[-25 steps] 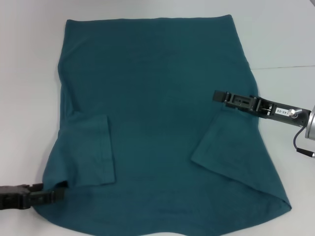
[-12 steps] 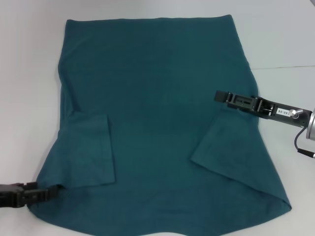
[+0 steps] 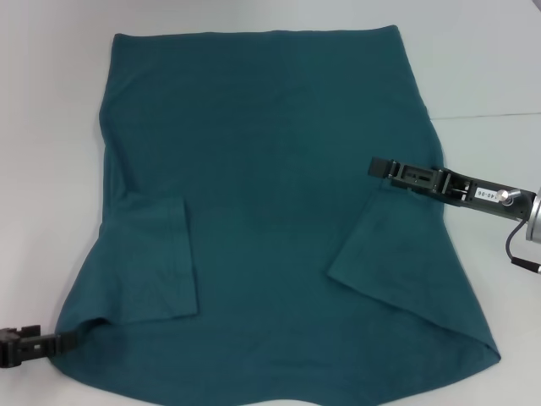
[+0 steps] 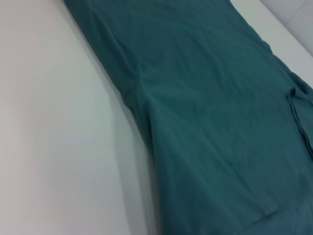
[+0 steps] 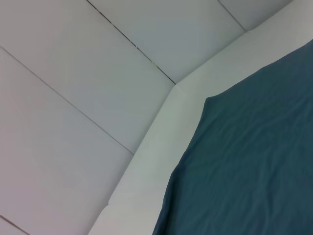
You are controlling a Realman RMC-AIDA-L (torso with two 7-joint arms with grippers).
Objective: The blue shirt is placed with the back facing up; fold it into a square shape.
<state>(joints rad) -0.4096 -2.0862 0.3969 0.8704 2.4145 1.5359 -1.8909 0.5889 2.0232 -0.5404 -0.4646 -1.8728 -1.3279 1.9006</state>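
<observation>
Since the earlier head views, the left gripper (image 3: 72, 337) had drawn back toward the robot's left, from well under the folded left sleeve out to the shirt's near-left corner, while the right arm had hardly shifted.

The table (image 3: 51, 127), white, bore the blue shirt (image 3: 270, 194), which lay spread flat, plain side up, across most of the head view, its straight hem at the far edge. Both sleeves were already turned inward onto the body: the left sleeve (image 3: 152, 262) as a squarish flap, the right sleeve (image 3: 397, 254) as a slanted one. That narrowing was probably meant to give straight sides for the square folds to come.

The right gripper (image 3: 378, 166) reached in level, well above the table, from the robot's right, its tip over the cloth just beyond the folded right sleeve, perhaps poised after laying it. Whether its jaws were parted could not be told.

The left gripper lay low at the table's near-left, its tip touching the shirt's edge; whether its jaws pinched any cloth could not be told.
</observation>
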